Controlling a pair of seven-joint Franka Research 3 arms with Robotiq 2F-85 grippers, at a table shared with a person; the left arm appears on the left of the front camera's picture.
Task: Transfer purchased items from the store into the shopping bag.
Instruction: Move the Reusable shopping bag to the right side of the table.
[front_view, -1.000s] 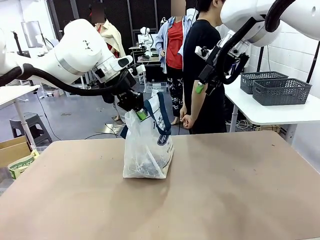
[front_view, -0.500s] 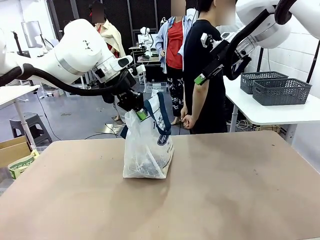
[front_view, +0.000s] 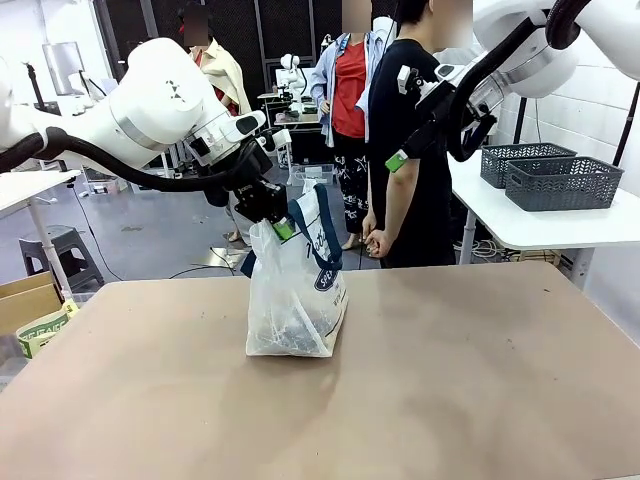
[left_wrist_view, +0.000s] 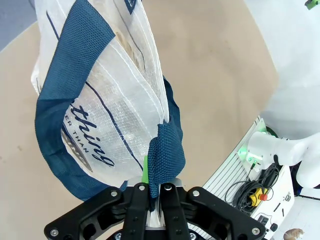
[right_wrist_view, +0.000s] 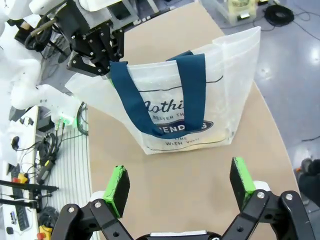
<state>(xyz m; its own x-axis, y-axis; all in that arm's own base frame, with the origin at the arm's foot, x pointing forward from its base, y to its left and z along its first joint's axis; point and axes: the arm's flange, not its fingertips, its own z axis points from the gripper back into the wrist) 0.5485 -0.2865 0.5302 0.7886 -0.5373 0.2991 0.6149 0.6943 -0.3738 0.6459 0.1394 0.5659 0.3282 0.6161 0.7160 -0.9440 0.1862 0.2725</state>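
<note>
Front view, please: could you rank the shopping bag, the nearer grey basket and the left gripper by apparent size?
1. shopping bag
2. nearer grey basket, though it sits farther back, so true size is unsure
3. left gripper

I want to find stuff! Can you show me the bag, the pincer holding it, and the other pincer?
bag (front_view: 296, 300), front view, on its whitish side.
left pincer (left_wrist_view: 155, 192), left wrist view, between its tips, shut on the bag's blue strap.
right pincer (right_wrist_view: 180, 182), right wrist view, midway between its green pads, open.
</note>
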